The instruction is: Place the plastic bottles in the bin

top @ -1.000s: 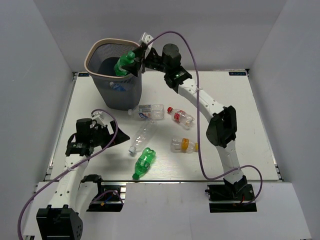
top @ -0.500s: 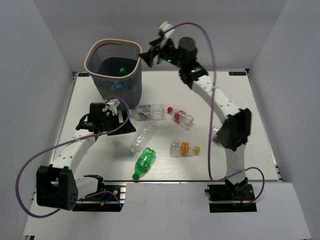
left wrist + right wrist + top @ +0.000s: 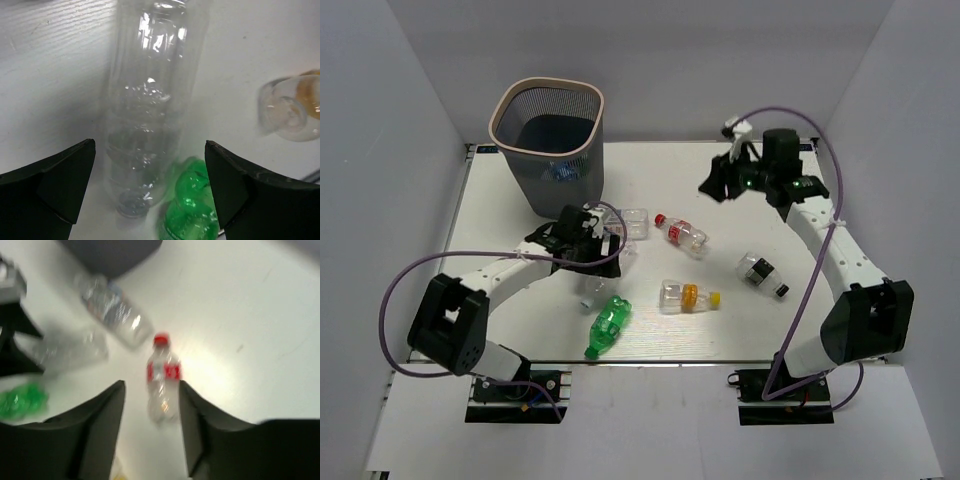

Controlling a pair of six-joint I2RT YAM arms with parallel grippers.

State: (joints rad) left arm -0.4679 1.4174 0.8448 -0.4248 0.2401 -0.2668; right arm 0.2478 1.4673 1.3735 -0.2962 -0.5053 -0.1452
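Note:
The bin (image 3: 582, 168) stands at the back left, its beige rim (image 3: 546, 88) on top. Six bottles lie on the table: a clear labelled one (image 3: 630, 222), a long clear one, a red-capped one (image 3: 680, 232), a yellow-capped one (image 3: 688, 296), a black-capped one (image 3: 762, 273) and a green one (image 3: 608, 323). My left gripper (image 3: 605, 246) is open over a long clear bottle (image 3: 147, 100), with the green bottle (image 3: 192, 205) beside its neck. My right gripper (image 3: 712, 186) is open and empty, in the air right of the bin. In its wrist view the red-capped bottle (image 3: 162, 377) lies between my fingers (image 3: 102, 415).
White walls close in the table on the left, back and right. A bottle label shows through the bin's mesh (image 3: 558, 170). The purple cables loop beside both arms.
The green bottle that my right gripper held over the bin has dropped in. The right arm has swung right and away. My left gripper has moved right, over the long clear bottle.

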